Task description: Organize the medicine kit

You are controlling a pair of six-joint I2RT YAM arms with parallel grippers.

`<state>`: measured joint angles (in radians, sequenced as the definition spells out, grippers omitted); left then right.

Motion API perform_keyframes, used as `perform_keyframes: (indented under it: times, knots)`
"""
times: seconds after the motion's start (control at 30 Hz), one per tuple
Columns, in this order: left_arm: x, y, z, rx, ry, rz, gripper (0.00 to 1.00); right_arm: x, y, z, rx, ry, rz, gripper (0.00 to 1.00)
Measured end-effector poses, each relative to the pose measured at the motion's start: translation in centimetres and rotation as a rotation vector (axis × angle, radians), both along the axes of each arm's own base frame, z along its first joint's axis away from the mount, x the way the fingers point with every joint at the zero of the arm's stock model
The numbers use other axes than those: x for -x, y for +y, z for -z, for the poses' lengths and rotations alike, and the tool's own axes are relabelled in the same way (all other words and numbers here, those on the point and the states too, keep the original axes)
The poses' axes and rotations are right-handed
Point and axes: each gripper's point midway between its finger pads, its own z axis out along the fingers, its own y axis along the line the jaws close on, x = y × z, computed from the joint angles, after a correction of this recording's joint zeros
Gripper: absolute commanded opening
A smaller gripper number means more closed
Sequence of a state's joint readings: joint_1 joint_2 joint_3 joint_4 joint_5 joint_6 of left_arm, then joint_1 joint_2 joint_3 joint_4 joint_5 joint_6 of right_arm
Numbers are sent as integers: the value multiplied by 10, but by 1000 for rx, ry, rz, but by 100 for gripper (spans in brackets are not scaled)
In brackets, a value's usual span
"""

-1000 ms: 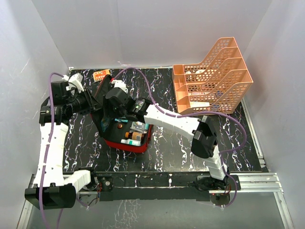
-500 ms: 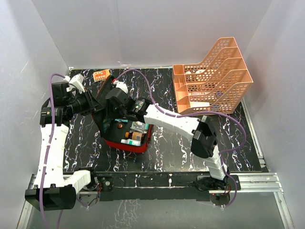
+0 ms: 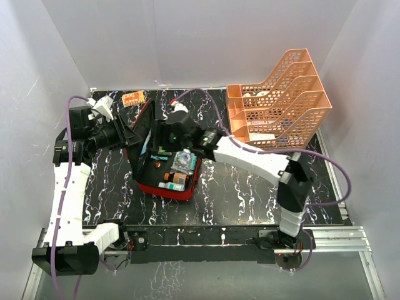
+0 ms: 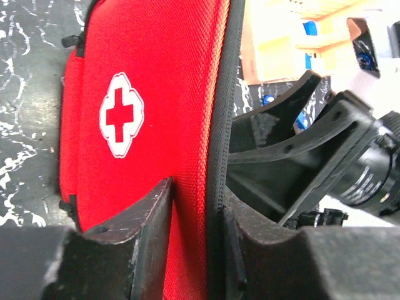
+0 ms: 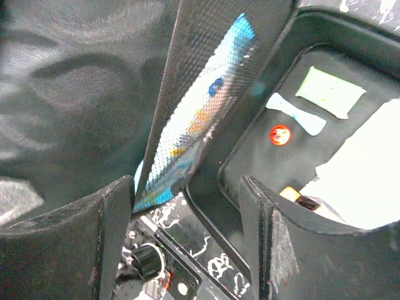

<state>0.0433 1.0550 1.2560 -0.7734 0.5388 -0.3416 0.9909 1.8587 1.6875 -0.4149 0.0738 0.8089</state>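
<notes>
The left hand (image 4: 195, 212) pinches the upright lid (image 4: 150, 69) of the medicine kit (image 3: 159, 189), while the spread right hand (image 5: 181, 215) faces the lid's mesh pocket (image 5: 212, 81), which lies between its fingers.

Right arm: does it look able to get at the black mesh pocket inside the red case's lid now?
Probably yes. The left hand holds the red fabric lid raised, and the open right hand straddles the edge of the black mesh pocket, nothing blocking.
</notes>
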Motion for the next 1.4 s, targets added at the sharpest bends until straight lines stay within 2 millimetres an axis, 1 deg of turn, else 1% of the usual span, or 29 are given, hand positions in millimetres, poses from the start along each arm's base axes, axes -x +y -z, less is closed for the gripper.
perform_keyframes:
  times: [0.07, 0.1, 0.2, 0.27, 0.33, 0.43, 0.53, 0.6, 0.67, 0.73, 0.8, 0.83, 0.87, 0.93, 1.0, 1.1, 1.2, 1.3, 1.4]
  knots:
    - [1, -4, -3, 17, -7, 18, 42, -3, -19, -8, -26, -15, 1, 71]
    - [1, -6, -4, 26, -10, 24, 47, -5, -34, -11, -39, -24, 3, 72]
    - [1, -12, -11, 61, -25, 51, 56, -15, -76, -18, -58, -43, 38, 73]
    - [1, -17, -16, 90, -37, 73, 62, -25, -97, -27, -74, -66, 77, 74]
    - [2, -24, -23, 127, -55, 104, 66, -30, -110, -40, -94, -107, 106, 74]
    - [4, -32, -33, 177, -73, 148, 75, -29, -122, -60, -117, -174, 147, 74]
    - [5, -37, -40, 207, -89, 174, 79, -28, -135, -68, -118, -224, 199, 74]
    - [4, -37, -41, 207, -93, 169, 81, -29, -145, -66, -102, -247, 233, 74]
    - [0, -34, -35, 193, -92, 145, 82, -30, -152, -56, -77, -250, 250, 74]
    - [-5, -28, -21, 166, -72, 104, 82, -29, -154, -40, -45, -236, 251, 73]
    - [-11, -19, 2, 128, -26, 49, 82, -27, -156, -16, -3, -201, 244, 71]
    - [-14, -14, 18, 105, 12, 19, 82, -26, -156, -4, 18, -182, 236, 68]
    - [-16, -11, 30, 92, 40, 1, 82, -25, -155, 10, 41, -159, 227, 66]
    - [-20, -4, 58, 57, 111, -33, 81, -22, -154, 39, 89, -104, 208, 60]
    - [-22, 2, 85, 28, 181, -54, 81, -19, -152, 66, 133, -48, 190, 52]
    - [-22, 7, 114, -2, 252, -72, 78, -14, -148, 95, 173, 10, 162, 42]
    - [-22, 11, 134, -24, 303, -84, 76, -10, -145, 112, 193, 49, 137, 34]
    - [-23, 14, 147, -38, 339, -94, 75, -10, -142, 121, 198, 63, 127, 25]
    - [-25, 16, 160, -49, 372, -104, 73, -14, -140, 122, 183, 63, 119, 19]
